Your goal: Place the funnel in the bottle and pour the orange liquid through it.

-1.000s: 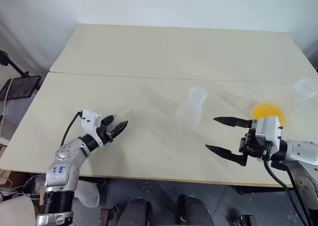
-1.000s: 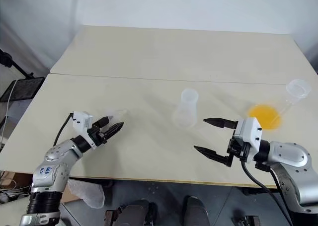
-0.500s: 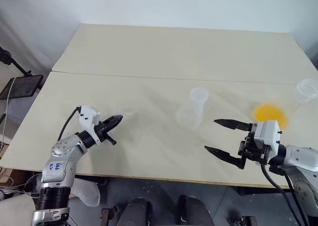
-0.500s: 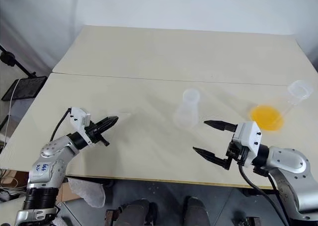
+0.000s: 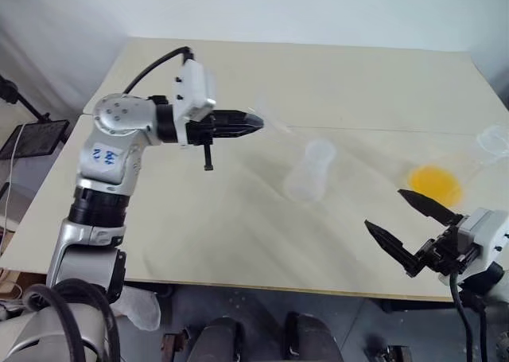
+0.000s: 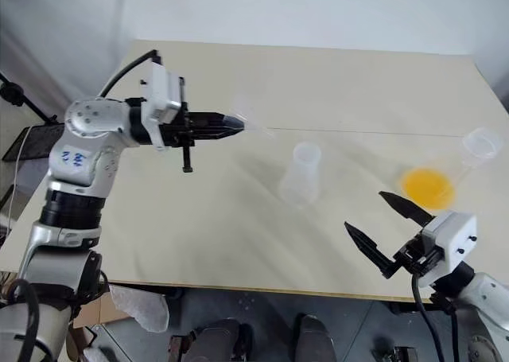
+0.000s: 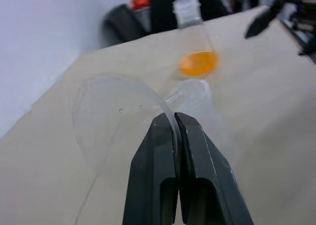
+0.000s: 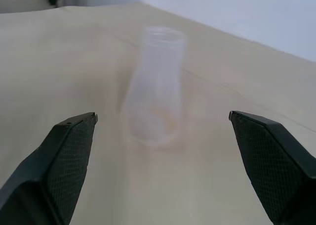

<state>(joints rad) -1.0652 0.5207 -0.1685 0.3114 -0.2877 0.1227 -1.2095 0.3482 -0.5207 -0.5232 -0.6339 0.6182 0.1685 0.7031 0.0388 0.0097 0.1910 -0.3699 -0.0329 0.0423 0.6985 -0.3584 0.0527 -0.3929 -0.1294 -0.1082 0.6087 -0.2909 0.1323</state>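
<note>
1. Table [image 5: 238,243]: your pale work surface, made of two boards meeting at a seam across the middle.
2. Flask with the orange liquid [image 5: 433,183]: it stands near the table's right edge; the head views show a glowing pool in a wide base, while your left wrist view adds its threaded neck [image 7: 187,7] rising straight up.
3. Bottle [image 5: 308,171]: clear and empty, upright near the table's centre, neck up. Your right wrist view shows it framed between the two spread fingers, well apart from both.
4. Right gripper [image 5: 404,228]: held low at the near right edge, jaws wide apart, grasping nothing.
5. Left gripper [image 5: 253,122]: raised above the table left of the bottle, pointing level toward the right, jaws clenched on the funnel's rim.
6. Funnel [image 7: 121,123]: nearly invisible in the head views, a faint cone at the fingertips. Your left wrist view shows its wide round mouth and its short stem aimed toward the bottle.
</note>
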